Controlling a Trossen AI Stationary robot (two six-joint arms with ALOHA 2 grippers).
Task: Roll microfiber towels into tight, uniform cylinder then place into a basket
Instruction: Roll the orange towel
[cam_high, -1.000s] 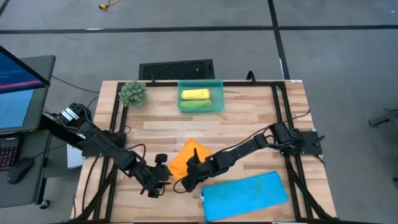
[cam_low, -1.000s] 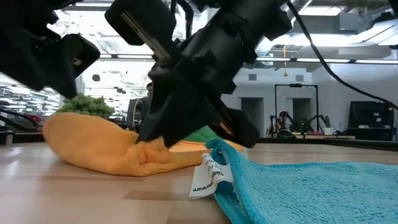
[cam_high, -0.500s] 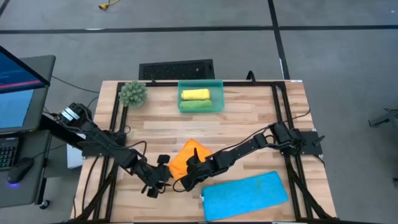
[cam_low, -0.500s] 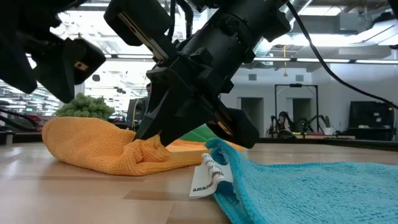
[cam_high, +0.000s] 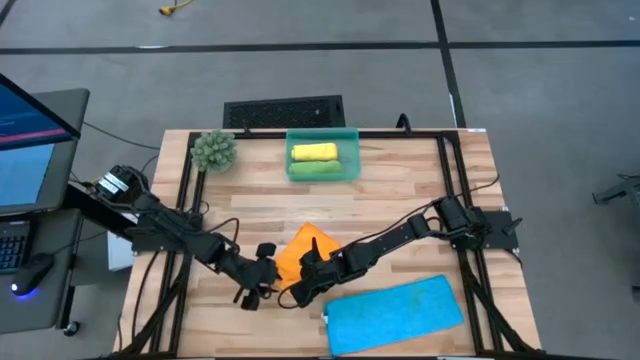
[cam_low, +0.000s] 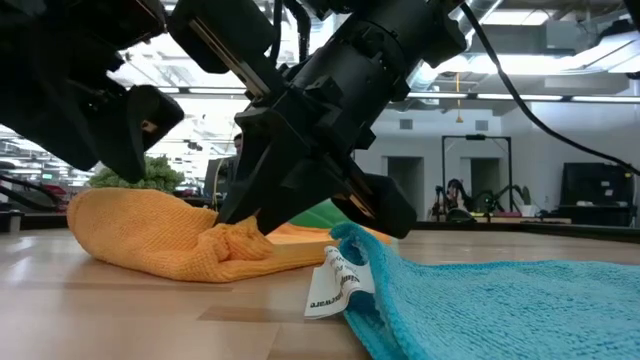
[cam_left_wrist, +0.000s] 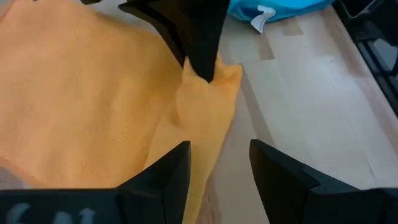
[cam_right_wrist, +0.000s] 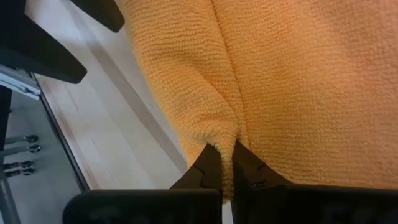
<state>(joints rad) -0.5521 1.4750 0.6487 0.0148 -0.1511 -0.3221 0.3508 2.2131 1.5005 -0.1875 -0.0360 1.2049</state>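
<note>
Right gripper: I see it pinched tight on a fold at the corner of the orange towel, low over the desk's front-middle; in the right wrist view the fingertips squeeze a ridge of cloth between them.
Left gripper: fingers spread apart, nothing in them, just beside the orange towel's left edge; in my left wrist view both fingers straddle the towel's edge.
Orange towel: partly bunched, lying front-middle of the desk, one corner lifted by the right gripper.
Blue towel: flat, unrolled, at the front edge toward the right corner, white tag at its left end; near the orange one, touching or not I can't tell.
Basket: at the middle of the back edge, holding a yellow roll and a green roll side by side.
Plant ball: back-left corner of the desk.
Keyboard: off the desk, on the side table to its left.
Monitor: on a stand left of the desk.
</note>
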